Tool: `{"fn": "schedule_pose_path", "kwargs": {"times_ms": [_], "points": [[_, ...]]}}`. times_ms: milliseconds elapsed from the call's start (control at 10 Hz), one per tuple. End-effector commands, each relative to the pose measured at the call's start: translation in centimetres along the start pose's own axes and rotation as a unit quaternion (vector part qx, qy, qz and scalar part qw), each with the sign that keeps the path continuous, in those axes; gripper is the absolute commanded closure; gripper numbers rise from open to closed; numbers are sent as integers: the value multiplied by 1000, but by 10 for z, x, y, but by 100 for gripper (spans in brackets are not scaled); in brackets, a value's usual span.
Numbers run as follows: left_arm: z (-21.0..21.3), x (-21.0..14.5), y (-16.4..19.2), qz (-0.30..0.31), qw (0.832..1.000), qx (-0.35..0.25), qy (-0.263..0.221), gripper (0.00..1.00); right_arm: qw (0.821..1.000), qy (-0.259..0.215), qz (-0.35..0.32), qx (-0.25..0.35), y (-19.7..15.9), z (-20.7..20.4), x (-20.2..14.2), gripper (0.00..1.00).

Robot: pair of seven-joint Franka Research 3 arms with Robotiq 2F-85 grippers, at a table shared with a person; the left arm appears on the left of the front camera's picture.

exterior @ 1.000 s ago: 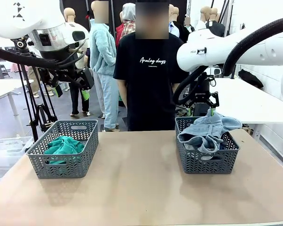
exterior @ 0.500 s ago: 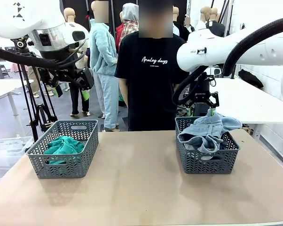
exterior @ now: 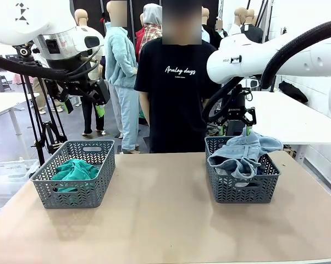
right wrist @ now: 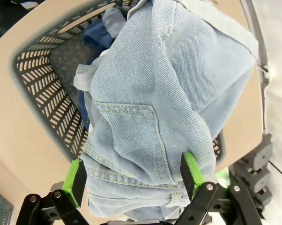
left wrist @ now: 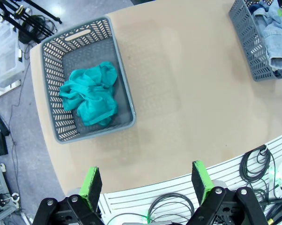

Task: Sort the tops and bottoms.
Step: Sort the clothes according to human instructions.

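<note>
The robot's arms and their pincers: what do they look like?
Both arms are glossy white with rounded shells. The left arm bears a small black triangle mark and black cables; thick black hose loops over the right arm. Each gripper is black, with bright green pads.

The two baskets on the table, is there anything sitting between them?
No, just bare table lies between the left basket and the right basket, clearest in the front view.
</note>
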State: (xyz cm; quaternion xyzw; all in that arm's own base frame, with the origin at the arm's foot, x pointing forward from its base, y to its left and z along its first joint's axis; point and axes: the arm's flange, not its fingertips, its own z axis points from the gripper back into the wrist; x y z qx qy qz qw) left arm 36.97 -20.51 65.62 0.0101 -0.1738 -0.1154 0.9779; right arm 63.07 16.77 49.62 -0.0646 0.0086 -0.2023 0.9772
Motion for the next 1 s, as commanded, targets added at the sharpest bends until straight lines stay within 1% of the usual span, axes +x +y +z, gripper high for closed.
{"fn": "schedule_pose_path", "kwargs": {"times_ms": [0, 900], "points": [[1, 0, 2, 1, 1000, 0, 2, 0, 1000, -1, -1, 0, -1, 0, 0, 0], [1, 0, 2, 1, 1000, 0, 2, 0, 1000, -1, -1, 0, -1, 0, 0, 0]]}}
